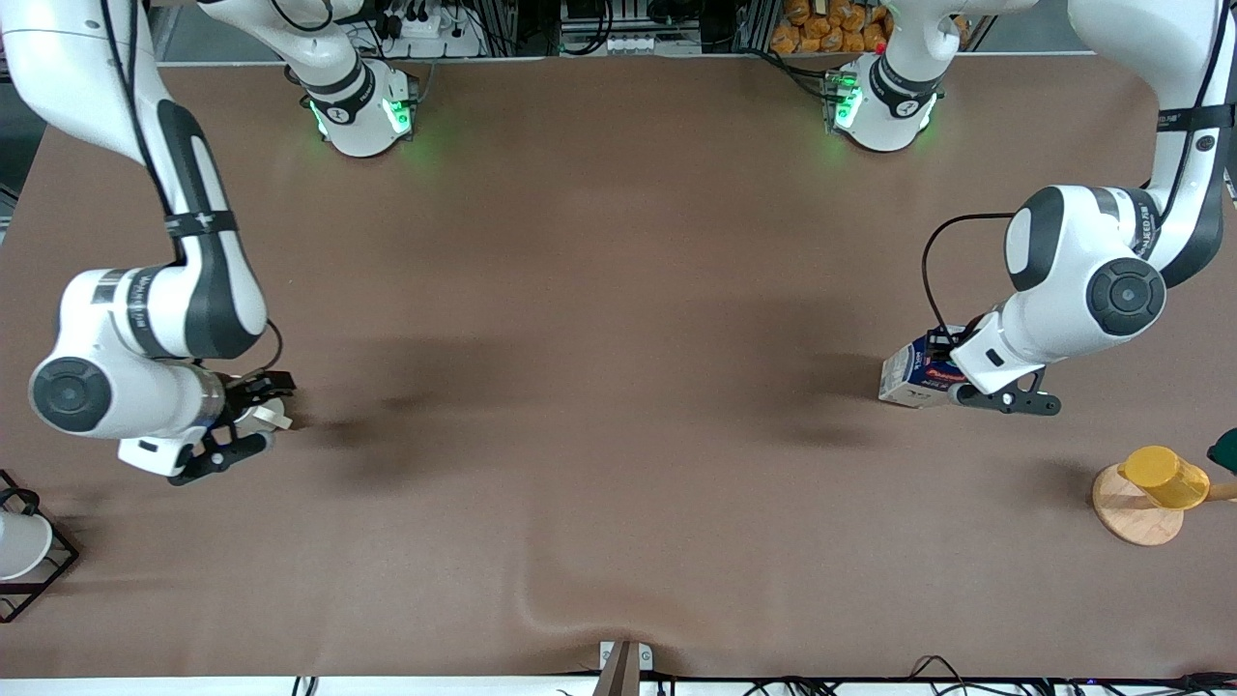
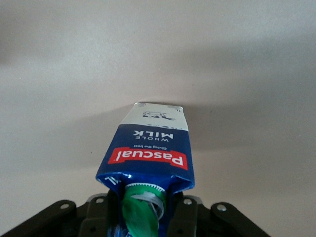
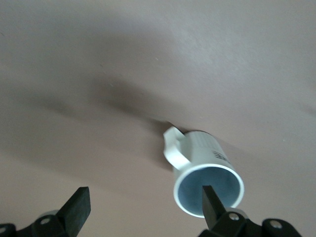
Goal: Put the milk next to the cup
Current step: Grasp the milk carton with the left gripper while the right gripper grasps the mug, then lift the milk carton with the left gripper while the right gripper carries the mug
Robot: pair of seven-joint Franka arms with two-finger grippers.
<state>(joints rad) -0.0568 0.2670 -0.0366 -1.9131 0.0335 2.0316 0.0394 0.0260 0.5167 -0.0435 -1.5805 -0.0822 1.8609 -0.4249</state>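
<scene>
Left gripper [image 2: 144,210] is pinching the milk [image 2: 148,148] at its gable top, fingers either side of the green cap [image 2: 142,202], w/ the carton standing upright under the wrist at the left arm's end of the table [image 1: 618,290]; its base is touching the cloth. Right gripper [image 3: 143,207] is spread wide, one finger [image 3: 213,203] over the rim of the cup [image 3: 205,180], which is standing on the table at the right arm's end, well apart from the milk. Handling, as a guess: carton is prob. light-ish, cardboard walls soft, so a hard squeeze would be denting it; gable ridge is the stiffest hold but lets it swing, so it's needing a slow carry and a flat set-down or it's tipping. Cup looks stiff, smooth, likely slippery. A yellow cup [image 1: 1165,476] on a wooden disc [image 1: 1133,517] is sitting nearer the camera than the milk.
</scene>
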